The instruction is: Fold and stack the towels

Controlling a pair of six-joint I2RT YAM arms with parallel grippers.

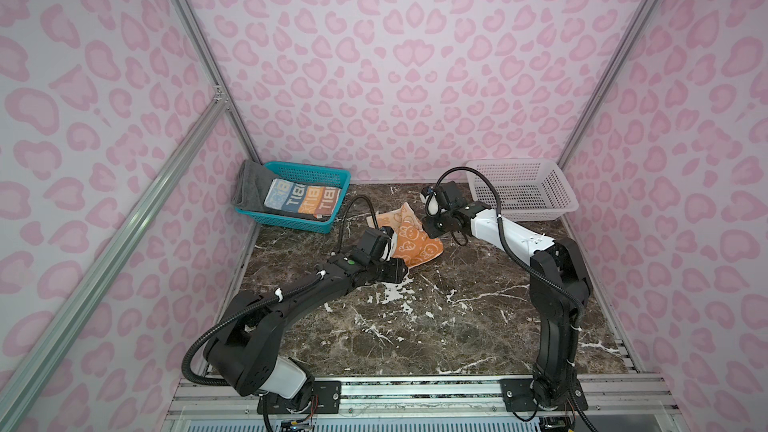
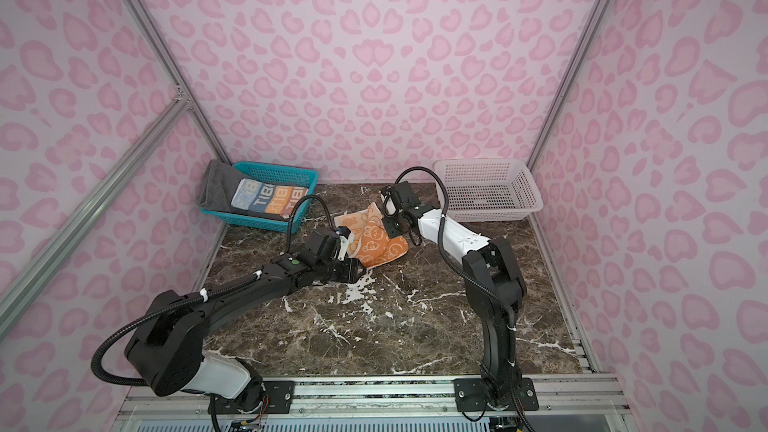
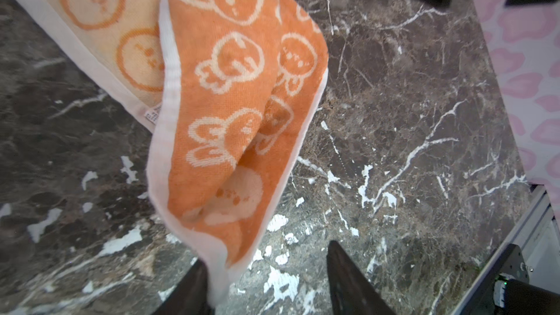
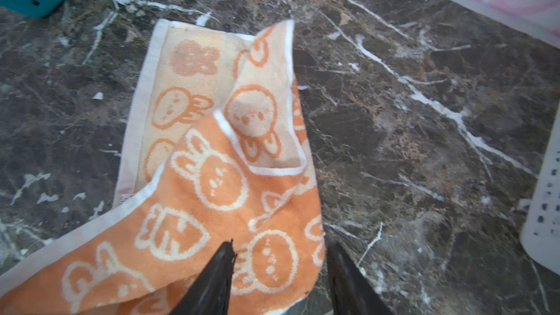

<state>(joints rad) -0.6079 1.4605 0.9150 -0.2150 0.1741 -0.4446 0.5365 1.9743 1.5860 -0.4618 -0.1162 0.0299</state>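
At centre frame in both top views, the orange towel (image 1: 419, 243) lies rumpled on the table (image 1: 415, 326), one corner flipped over. Your left gripper (image 3: 269, 286) and right gripper (image 4: 281, 271) stand open, empty. Flatten first, then pinch matching corners.

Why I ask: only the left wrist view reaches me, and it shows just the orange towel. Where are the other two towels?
Observer: Both are in the teal basket at the back left. The lettered towel lies over the grey towel.
Operator: Is the right gripper holding the orange one?
Observer: No. The right gripper has its jaws apart over one edge of the orange towel.
Operator: Anything else back there?
Observer: A white basket at the back right, with no towel in it.
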